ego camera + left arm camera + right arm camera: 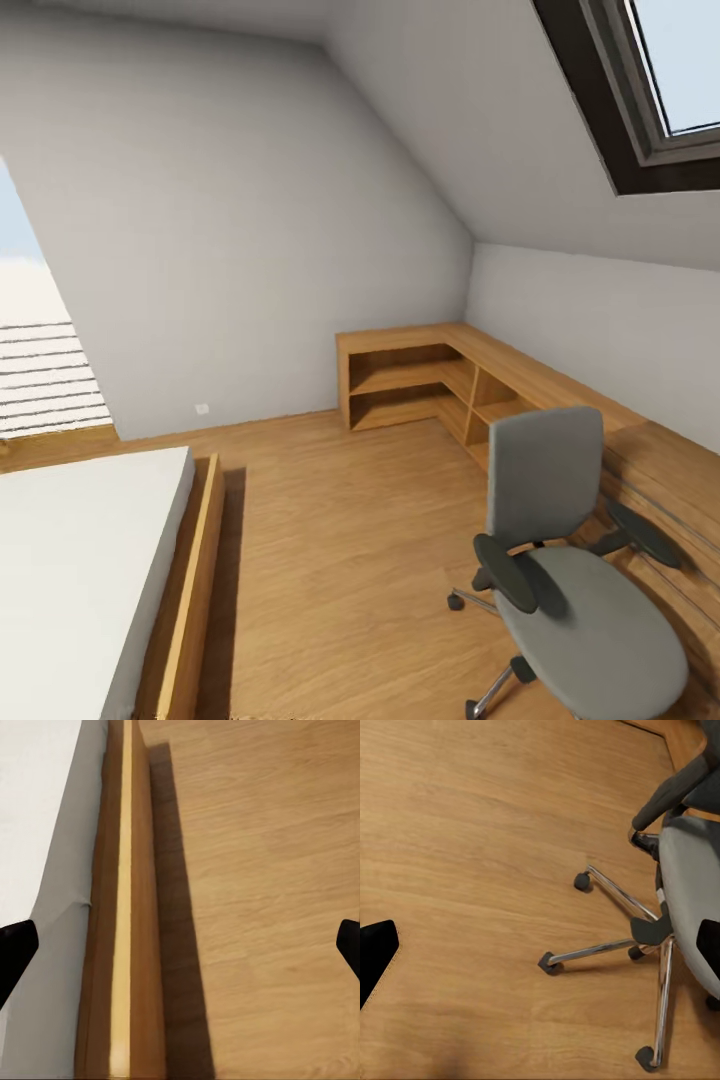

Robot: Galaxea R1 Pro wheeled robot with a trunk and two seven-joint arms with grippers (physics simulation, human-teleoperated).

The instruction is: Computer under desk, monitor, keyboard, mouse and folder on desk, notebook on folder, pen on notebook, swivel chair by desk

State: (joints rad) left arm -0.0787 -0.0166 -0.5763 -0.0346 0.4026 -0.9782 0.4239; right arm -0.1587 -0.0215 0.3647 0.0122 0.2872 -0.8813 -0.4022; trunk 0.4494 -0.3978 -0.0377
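Left gripper point(180, 945) fingers spread, empty, over bed frame point(124, 907); right gripper point(540, 952) likewise spread. Swivel chair point(575, 590) at 4 o'clock, seat bare. Judgement: transit step; next, locate desk and folder.

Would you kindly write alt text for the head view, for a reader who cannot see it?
A grey swivel chair with an empty seat stands on a wood floor beside a low light-wood cabinet in an attic bedroom. A white bed lies at the left, a skylight above.

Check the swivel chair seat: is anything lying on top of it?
The swivel chair seat is bare grey in the head view, with no folder on it. Under it, the chrome base stands on wood floor.
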